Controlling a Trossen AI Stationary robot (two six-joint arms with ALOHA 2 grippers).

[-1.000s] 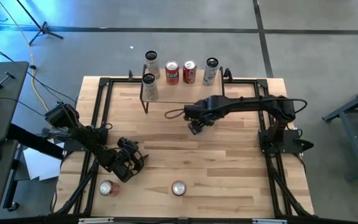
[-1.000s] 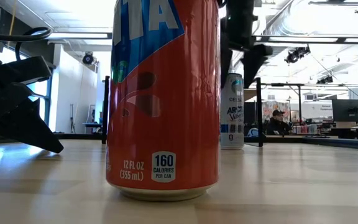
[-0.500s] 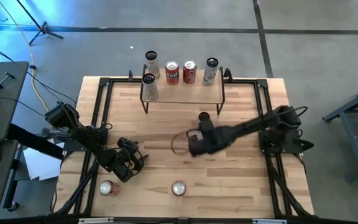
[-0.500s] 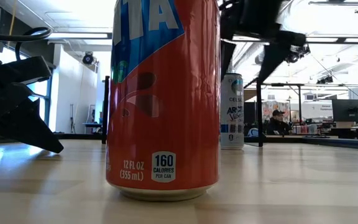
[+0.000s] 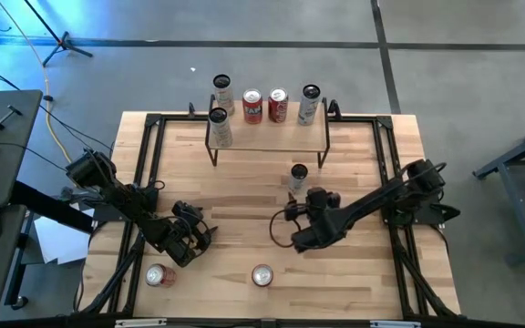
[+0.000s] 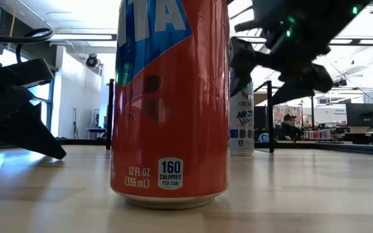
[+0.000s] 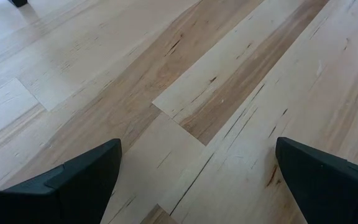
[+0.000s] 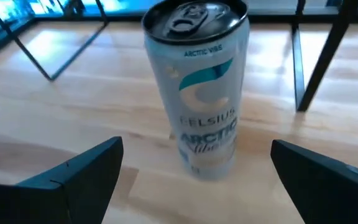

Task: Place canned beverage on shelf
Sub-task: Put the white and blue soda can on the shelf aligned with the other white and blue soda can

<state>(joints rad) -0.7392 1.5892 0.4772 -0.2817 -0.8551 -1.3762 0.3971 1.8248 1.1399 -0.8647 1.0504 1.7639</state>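
the right tool, jaws wide and empty, has drawn back from the slim white can, which stands on the table before the shelf, not on it. left tool waits wide.

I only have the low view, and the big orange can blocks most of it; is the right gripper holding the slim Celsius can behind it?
Observer: No. The right wrist view shows the right gripper open, with the Celsius can standing free on the table ahead of its fingers.
Operator: Thank you. Where is that can relative to the shelf?
Observer: In the high view it stands on the table just in front of the shelf, near its right front leg, not on top.
Operator: And the left arm?
Observer: The left gripper is open over bare wood at the table's front left.
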